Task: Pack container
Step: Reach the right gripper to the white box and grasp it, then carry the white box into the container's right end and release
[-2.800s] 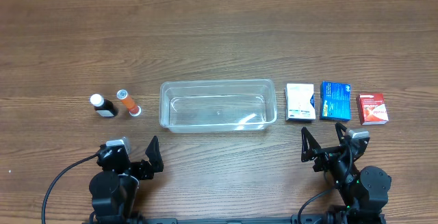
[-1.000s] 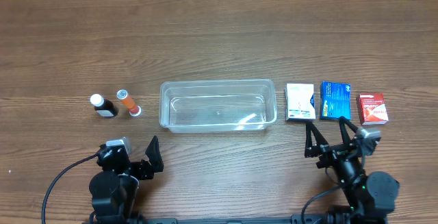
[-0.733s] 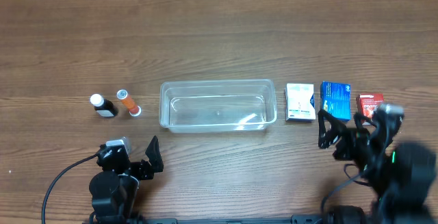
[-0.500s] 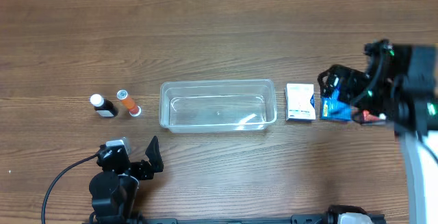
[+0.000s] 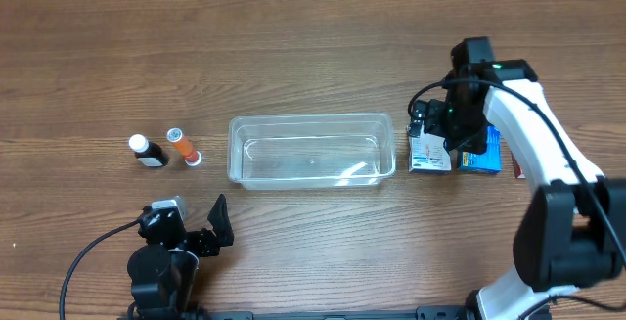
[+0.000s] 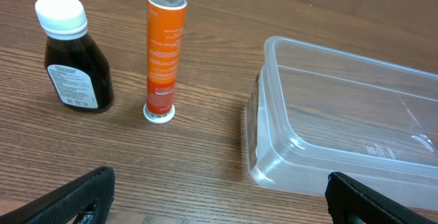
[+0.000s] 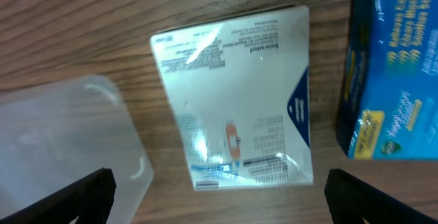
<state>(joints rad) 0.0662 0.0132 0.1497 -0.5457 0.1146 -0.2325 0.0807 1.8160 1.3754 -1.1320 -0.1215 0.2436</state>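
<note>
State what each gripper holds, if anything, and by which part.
Nothing is held. The right gripper is open above the white box, not touching it; the left gripper is open.

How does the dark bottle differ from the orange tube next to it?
The dark bottle is squat and brown, its white cap on top; the orange tube is slim and taller, its white end down. The bottle carries a white label; the tube's print sits directly on it. Both stand upright.

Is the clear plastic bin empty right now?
Empty. The clear rectangular plastic container shows only wood grain through its floor; the white cardboard box lies outside, beside its right end.
</note>
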